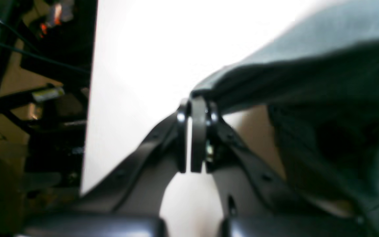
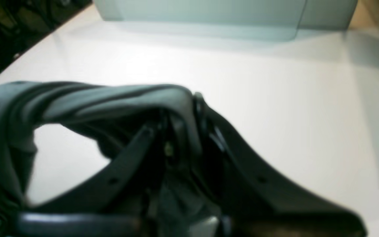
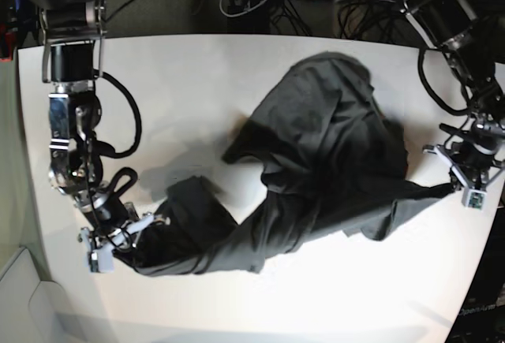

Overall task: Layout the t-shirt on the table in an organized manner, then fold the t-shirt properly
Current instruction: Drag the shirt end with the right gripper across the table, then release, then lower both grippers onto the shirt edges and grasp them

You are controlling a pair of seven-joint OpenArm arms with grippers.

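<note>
You have one t-shirt (image 3: 316,162) on one white surface (image 3: 189,83), and two arms, each with one claw. The shirt is dark grey and lies rumpled across the middle and near side of the surface in the base view, bunched high toward the far edge and drawn out into two stretched corners, one toward each arm.

Your left claw (image 3: 460,186), on the right side of the base view, is closed on one corner of the shirt; the cloth runs taut from it back toward the main heap. In the left wrist view the left claw (image 1: 196,108) has its jaws pressed together, with the shirt (image 1: 308,82) edge pinched at the tips and lifted off the surface (image 1: 150,65).

Your right claw (image 3: 126,236), on the left side of the base view, is also clamped on the shirt, at the opposite corner. In the right wrist view the right claw (image 2: 189,108) is draped by the shirt (image 2: 77,102), which folds over the jaws, with the surface (image 2: 275,115) bare beyond.
</note>
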